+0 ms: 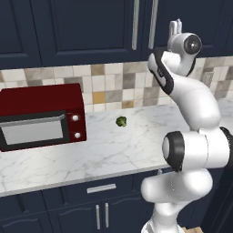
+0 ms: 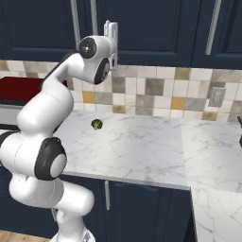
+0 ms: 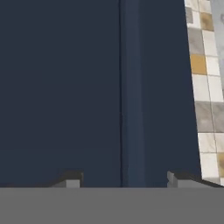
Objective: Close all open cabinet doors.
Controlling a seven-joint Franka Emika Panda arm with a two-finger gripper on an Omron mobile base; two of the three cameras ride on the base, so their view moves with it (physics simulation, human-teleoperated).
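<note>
Several tall navy cabinet doors (image 1: 82,27) run along the wall above the tiled backsplash (image 1: 109,84), and all I can see of them sit flush in their frames. They should be stiff, hinged and fairly light, better pushed flat on the panel than pinched, with the slim silver handle (image 1: 135,25) only for pulling. Below lie the marble counter (image 2: 137,146), red microwave (image 1: 41,113) and broccoli floret (image 1: 121,121). My gripper (image 3: 124,178) faces a door panel close up, fingers spread apart, holding nothing.

Cabinet doors (image 1: 77,27): matt navy painted panels; handles (image 1: 135,25) brushed silver metal. Tabletop (image 1: 113,145) below them: smooth white veined marble. Microwave (image 1: 41,116): glossy red casing. Backsplash (image 2: 156,92): matt stone tiles.
</note>
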